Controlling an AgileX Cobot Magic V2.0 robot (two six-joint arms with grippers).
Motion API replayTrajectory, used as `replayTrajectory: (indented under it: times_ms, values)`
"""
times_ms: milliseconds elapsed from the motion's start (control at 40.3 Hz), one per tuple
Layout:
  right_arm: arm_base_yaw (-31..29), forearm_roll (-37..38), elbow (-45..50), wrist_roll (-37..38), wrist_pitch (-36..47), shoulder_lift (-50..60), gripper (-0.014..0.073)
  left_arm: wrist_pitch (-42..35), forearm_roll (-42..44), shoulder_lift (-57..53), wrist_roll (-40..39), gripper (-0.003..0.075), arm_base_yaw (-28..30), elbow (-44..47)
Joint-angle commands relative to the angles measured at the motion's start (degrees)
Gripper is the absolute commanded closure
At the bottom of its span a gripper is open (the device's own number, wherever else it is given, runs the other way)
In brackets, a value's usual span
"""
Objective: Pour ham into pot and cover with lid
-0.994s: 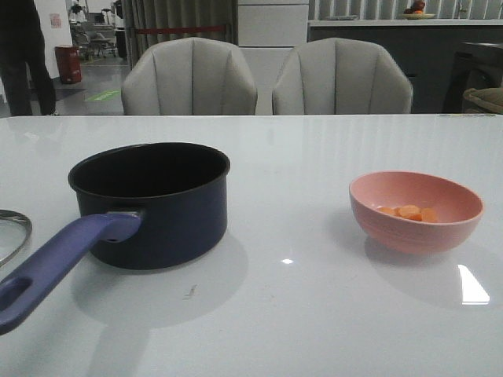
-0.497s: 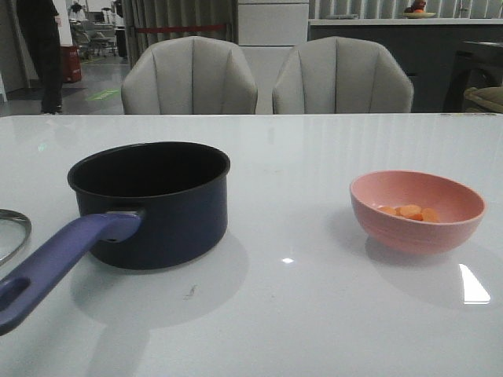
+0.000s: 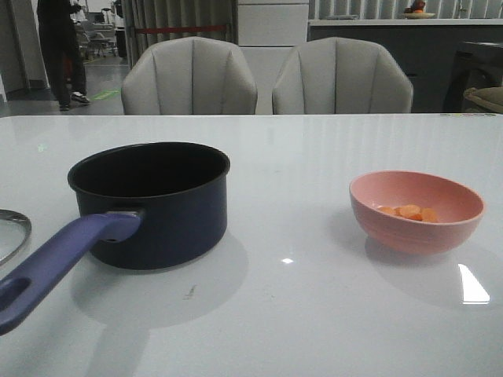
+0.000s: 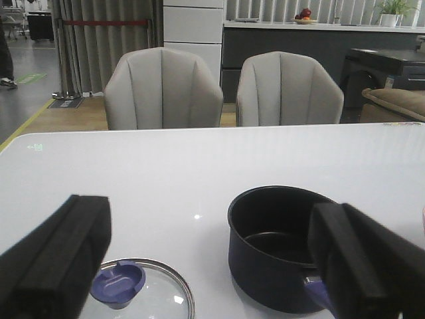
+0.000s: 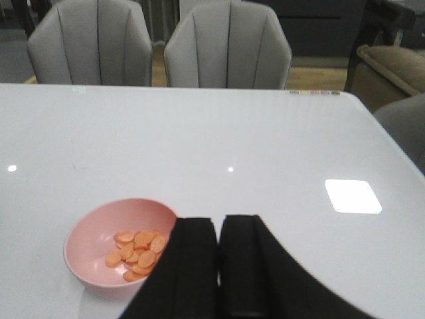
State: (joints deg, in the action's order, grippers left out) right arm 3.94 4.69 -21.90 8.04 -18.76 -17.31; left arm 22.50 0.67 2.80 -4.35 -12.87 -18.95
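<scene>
Front view: a glossy white table [image 3: 314, 314] carries a dark navy pot [image 3: 157, 208] on the left, its long purple-blue handle [image 3: 55, 263] reaching toward the camera; only a sliver of the glass lid [image 3: 12, 232] shows at the left edge. Well apart to the right sits a pink bowl [image 3: 416, 212] holding the ham [image 3: 409, 212], a few orange-pink slices. Neither arm appears here. Two grey chairs [image 3: 189, 78] stand behind the table. Left wrist view: the left claw [image 4: 212, 266] is spread wide and holds nothing, its dark fingers [image 4: 56, 256] framing the empty pot and the lid, which lies flat on the table just beside the pot with its blue knob [image 4: 118, 284] up. Right wrist view: the right claw [image 5: 218, 272] has its two fingers pressed almost together around nothing, hanging above the table just beside the bowl of ham. Judged from here, nothing has been poured. The risks: the pinched right claw would need to spread before it could take the bowl's rim, and a shallow grip on that smooth rim could let the bowl slip or tip, scattering slices short of the pot.
</scene>
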Motion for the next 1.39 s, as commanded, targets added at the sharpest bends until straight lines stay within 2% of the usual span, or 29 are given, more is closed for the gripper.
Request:
replayTrajectory:
  times_ms: [0, 149, 224, 397, 497, 696, 869, 1143, 1366]
  values:
    - [-0.1, 0.5, -2.1, -0.1, 3.1, -1.7, 0.0445, -5.0, 0.0, 0.6, 0.1, 0.0083, -0.5, -1.4]
    - [-0.1, -2.6, -3.1, 0.8, 2.2, -4.2, 0.0431, -4.8, 0.0, 0.6, 0.1, 0.0083, -0.5, -1.4]
    - [-0.1, -2.4, -4.5, 0.8, 0.8, -7.0, 0.0368, -4.8, 0.0, 0.6, 0.1, 0.0083, -0.5, -1.4]
    - [-0.1, -3.4, -7.8, 0.8, 1.8, -16.3, 0.0137, -4.8, 0.0, 0.6, 0.1, 0.0083, -0.5, -1.4]
    - [-0.1, -3.5, -9.7, 0.8, 1.8, -21.2, 0.0076, -4.8, 0.0, 0.6, 0.1, 0.0083, -0.5, -1.4]
    - [-0.1, -4.0, -16.8, 0.8, -1.5, -33.8, 0.0067, -4.8, 0.0, 0.6, 0.1, 0.0083, -0.5, -1.4]
    - [-0.1, -7.5, -23.9, 0.8, -8.3, -45.2, 0.0067, -4.8, 0.0, 0.6, 0.1, 0.0083, -0.5, -1.4]
    - [-0.1, -7.7, -37.3, -1.5, -18.7, -62.3, 0.0067, -4.8, 0.0, 0.6, 0.1, 0.0083, -0.5, -1.4]
    - [-0.1, -12.8, -43.6, -4.6, -20.2, -72.4, 0.0067, -4.8, 0.0, 0.6, 0.1, 0.0083, -0.5, -1.4]
